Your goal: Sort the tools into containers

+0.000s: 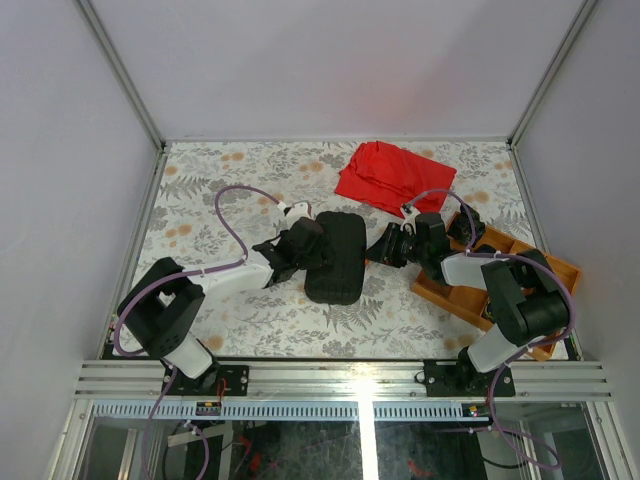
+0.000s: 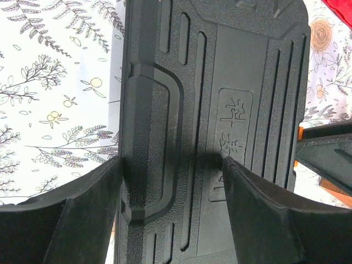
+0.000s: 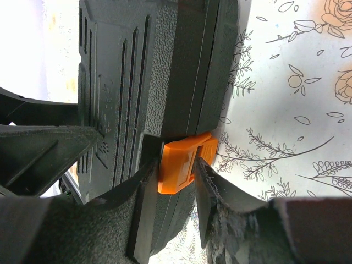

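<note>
The black tool case (image 1: 335,257) lies closed in the middle of the table, ribbed lid up. My left gripper (image 1: 303,246) is open over its left side. In the left wrist view (image 2: 173,165) one finger (image 2: 82,220) is at the case's (image 2: 220,82) left edge and the other finger (image 2: 264,214) rests on the lid. My right gripper (image 1: 385,246) is at the case's right side. In the right wrist view (image 3: 177,168) it is partly open at the small orange latch (image 3: 181,162) of the case (image 3: 137,66). No tools are in view.
A red cloth (image 1: 393,175) lies at the back, right of centre. An orange-brown tray (image 1: 455,297) sits at the right under my right arm, its contents partly hidden. The floral tablecloth (image 1: 220,180) is walled by panels on three sides.
</note>
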### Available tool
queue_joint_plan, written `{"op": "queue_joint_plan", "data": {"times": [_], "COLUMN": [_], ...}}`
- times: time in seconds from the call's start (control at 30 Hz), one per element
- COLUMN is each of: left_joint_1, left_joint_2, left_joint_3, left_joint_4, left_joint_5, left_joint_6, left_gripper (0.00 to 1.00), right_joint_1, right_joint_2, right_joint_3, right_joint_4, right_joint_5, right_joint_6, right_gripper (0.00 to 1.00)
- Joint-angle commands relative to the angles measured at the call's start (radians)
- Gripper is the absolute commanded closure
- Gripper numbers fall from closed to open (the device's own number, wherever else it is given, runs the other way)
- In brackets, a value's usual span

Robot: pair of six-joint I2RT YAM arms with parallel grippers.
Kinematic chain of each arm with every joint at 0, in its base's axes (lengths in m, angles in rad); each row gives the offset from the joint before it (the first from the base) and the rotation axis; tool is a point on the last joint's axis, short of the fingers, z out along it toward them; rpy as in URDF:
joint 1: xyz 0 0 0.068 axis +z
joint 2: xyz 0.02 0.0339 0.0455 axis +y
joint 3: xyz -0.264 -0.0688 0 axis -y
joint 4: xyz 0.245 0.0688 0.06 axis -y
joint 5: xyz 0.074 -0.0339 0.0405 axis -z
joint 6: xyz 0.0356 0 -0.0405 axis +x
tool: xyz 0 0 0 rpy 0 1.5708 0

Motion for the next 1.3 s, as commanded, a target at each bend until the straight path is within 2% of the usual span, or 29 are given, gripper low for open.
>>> {"op": "queue_joint_plan", "data": {"times": [0.0, 0.13, 0.37, 0.9, 1.0, 1.27], "left_joint_1": [-0.037, -0.036, -0.037, -0.037, -0.036, -0.038], "left_joint_2": [0.100, 0.101, 0.096, 0.103, 0.103, 0.099], "left_joint_3": [-0.062, -0.064, -0.070, -0.065, -0.066, -0.071], "left_joint_4": [-0.208, -0.208, -0.206, -0.205, -0.205, -0.205], "left_joint_5": [0.098, 0.099, 0.099, 0.101, 0.102, 0.100], "left_joint_6": [0.040, 0.039, 0.037, 0.040, 0.040, 0.038], "left_gripper": [0.34, 0.35, 0.35, 0.35, 0.35, 0.35], "right_joint_1": [0.012, 0.012, 0.012, 0.012, 0.013, 0.012], "right_joint_2": [-0.005, -0.028, -0.052, -0.056, -0.043, -0.038], "right_joint_3": [-0.015, -0.040, -0.070, -0.084, -0.082, -0.061], "right_joint_4": [-0.055, -0.022, 0.044, 0.095, 0.103, 0.011], "right_joint_5": [0.058, 0.067, 0.067, 0.055, 0.045, 0.106], "right_joint_6": [-0.030, -0.015, 0.010, 0.027, 0.030, -0.003], "right_gripper": [0.62, 0.61, 0.53, 0.49, 0.52, 0.73]}}
